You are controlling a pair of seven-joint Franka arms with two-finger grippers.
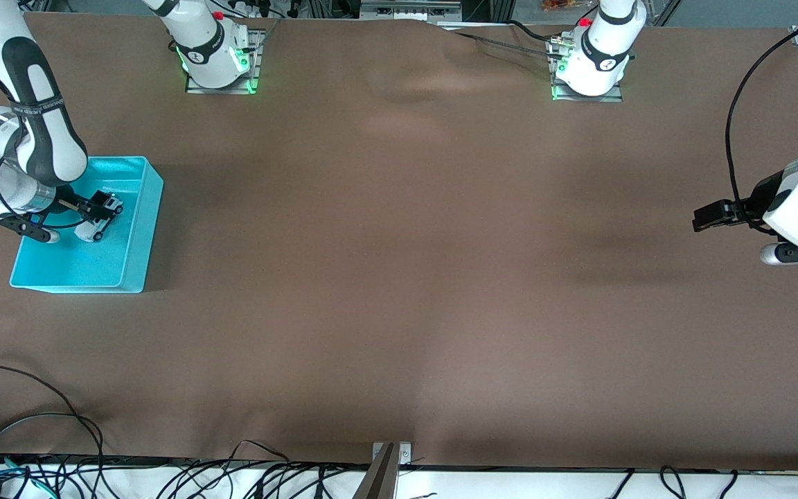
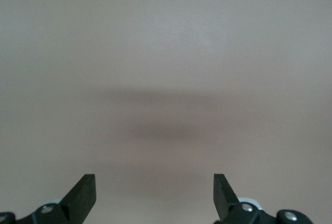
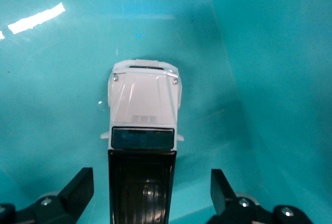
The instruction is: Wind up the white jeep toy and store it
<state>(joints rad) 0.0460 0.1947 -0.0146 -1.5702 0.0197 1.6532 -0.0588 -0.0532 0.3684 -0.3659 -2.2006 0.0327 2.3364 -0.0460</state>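
The white jeep toy (image 1: 96,223) with its black roof rests on the floor of the turquoise bin (image 1: 87,270) at the right arm's end of the table. In the right wrist view the jeep (image 3: 145,105) lies between my right gripper's fingers, with a gap on each side of its roof. My right gripper (image 1: 104,206) is down in the bin, open, straddling the jeep (image 3: 150,193). My left gripper (image 1: 707,216) waits above the bare brown table at the left arm's end, open and empty (image 2: 154,193).
The brown table cloth (image 1: 399,277) covers the whole table. Cables (image 1: 39,423) lie along the table edge nearest the front camera. The bin's walls (image 3: 270,79) rise close beside the jeep.
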